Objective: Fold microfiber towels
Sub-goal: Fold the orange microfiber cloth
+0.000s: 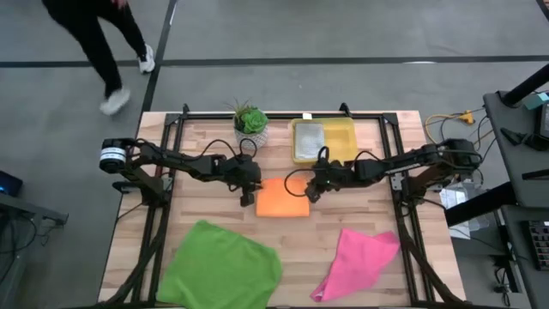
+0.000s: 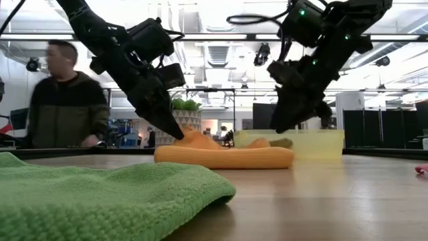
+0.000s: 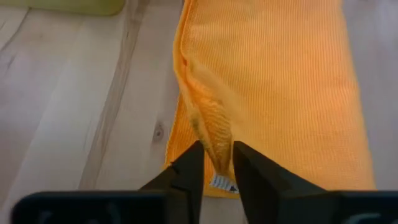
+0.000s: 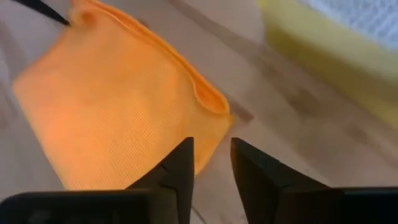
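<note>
The orange towel lies folded flat at the table's middle. My left gripper is at its left edge, fingers slightly open around a raised ridge of cloth. My right gripper hangs open just above the towel's right far corner, with nothing between its fingers. The green towel lies rumpled at the near left and the pink towel at the near right. A grey towel rests inside the yellow bin. My left gripper has a pinched-up fold at the orange towel's left edge between its two fingers, which slant down from the table's left. The fold fills the narrow gap, and I cannot tell whether the fingers still pinch it. The rest of the towel lies flat on the table.
A potted plant stands at the far edge, left of the yellow bin. A person walks on the floor beyond the table's far left corner. Bare wood shows between the orange towel and the two near towels.
</note>
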Robot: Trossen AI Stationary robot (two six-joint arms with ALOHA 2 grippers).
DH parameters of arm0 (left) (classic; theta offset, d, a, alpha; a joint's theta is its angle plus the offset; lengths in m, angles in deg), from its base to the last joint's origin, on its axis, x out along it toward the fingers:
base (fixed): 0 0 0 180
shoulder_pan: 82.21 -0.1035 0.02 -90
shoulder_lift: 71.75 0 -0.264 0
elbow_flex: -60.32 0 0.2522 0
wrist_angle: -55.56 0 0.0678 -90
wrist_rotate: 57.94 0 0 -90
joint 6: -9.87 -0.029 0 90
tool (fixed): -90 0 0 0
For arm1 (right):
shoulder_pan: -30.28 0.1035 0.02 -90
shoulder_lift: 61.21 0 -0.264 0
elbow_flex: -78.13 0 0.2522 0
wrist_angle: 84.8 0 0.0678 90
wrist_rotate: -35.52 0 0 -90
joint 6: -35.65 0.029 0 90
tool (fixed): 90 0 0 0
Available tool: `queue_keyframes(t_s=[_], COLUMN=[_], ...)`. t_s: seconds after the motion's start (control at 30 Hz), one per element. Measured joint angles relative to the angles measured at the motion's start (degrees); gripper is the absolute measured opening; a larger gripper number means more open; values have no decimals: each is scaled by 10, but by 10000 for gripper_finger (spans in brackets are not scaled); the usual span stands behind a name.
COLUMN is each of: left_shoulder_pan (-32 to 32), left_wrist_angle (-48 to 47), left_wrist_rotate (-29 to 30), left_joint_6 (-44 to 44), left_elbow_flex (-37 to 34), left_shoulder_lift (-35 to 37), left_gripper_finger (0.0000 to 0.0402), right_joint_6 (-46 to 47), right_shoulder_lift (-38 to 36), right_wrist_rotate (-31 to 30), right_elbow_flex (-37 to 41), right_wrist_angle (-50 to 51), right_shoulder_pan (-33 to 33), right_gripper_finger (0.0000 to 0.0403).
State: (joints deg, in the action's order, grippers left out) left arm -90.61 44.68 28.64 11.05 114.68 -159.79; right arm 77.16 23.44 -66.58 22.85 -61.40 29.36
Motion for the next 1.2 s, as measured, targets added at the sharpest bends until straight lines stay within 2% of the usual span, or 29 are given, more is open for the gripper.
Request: queue_keyframes(t_s=[0.17,0.3,0.47,0.5,0.57,0.63,0.73,0.93,1.0,1.2], left_shoulder_pan=[0,0,6,9,16,23,35,36,36,38], left_wrist_angle=[-14,-35,-76,-72,-43,-13,15,9,8,-59], left_wrist_rotate=[0,10,117,123,111,69,38,10,9,121], left_joint_6=[5,17,59,59,42,8,-32,-35,-31,39], left_elbow_flex=[0,0,0,-1,-1,-1,3,15,15,17], left_shoulder_lift=[3,13,45,50,55,55,38,-29,-42,-15], left_gripper_finger=[120,131,131,131,131,131,112,19,6,3], right_joint_6=[-40,-55,-53,-54,-54,-54,-55,-60,-60,-60], right_shoulder_lift=[-28,-29,-12,-9,1,13,26,36,36,35], right_wrist_rotate=[11,44,45,45,45,46,46,46,46,47], right_elbow_flex=[0,0,0,0,0,0,0,0,0,0], right_wrist_angle=[-23,-49,-69,-76,-86,-102,-122,-134,-133,-130], right_shoulder_pan=[7,23,45,48,53,56,57,57,57,57], right_gripper_finger=[122,127,127,127,125,121,115,106,103,96])
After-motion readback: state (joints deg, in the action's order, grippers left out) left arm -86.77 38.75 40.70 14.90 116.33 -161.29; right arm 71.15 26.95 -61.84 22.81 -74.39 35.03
